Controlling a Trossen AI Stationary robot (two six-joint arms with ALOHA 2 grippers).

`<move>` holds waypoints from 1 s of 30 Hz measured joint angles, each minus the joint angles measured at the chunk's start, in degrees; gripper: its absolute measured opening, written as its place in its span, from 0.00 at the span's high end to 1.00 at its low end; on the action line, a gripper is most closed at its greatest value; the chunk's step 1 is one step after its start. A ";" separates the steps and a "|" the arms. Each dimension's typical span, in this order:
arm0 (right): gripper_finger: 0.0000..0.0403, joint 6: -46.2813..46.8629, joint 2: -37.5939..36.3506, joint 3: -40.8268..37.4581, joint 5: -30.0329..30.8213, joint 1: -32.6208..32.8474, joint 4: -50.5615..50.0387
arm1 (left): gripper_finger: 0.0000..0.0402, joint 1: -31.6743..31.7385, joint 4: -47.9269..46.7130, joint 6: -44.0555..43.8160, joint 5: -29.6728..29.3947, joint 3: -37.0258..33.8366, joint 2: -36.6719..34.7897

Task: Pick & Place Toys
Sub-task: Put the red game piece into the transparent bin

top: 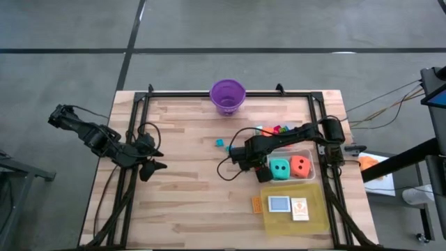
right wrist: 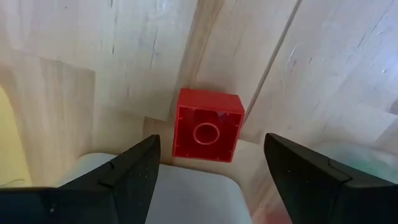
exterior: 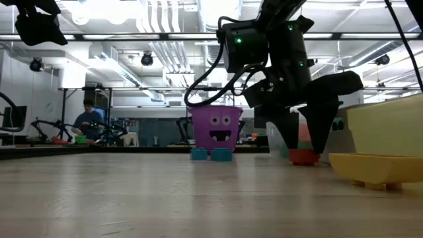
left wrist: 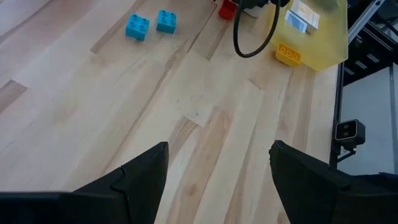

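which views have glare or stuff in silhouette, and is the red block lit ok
Low view: bright ceiling lights behind leave the right tool a dark silhouette; the purple bucket stays readable. Right wrist view: the red block is evenly lit, with pale sheen on the table. High view: flat light, faint shadows.

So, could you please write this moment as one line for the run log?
right gripper: open, poised over red block beside clear tub | left gripper: open, waiting at left table edge | red block: on table, not gripped

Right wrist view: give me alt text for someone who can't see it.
The right end effector hangs open directly over a red block lying hollow side up on the wooden table. One dark finger shows on each side of the block, neither touching it.
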 joint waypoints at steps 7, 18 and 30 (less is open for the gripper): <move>0.30 0.17 -0.15 -0.91 0.63 -0.02 1.36 | 0.33 0.00 0.00 -0.64 -0.20 0.00 0.00; 0.56 -0.02 -0.09 -1.45 2.89 0.07 2.17 | 0.33 0.00 0.00 -1.92 -0.20 0.00 0.00; 0.59 -1.64 0.06 -1.45 1.40 0.33 3.18 | 0.33 0.00 0.00 -2.61 -0.20 0.00 0.00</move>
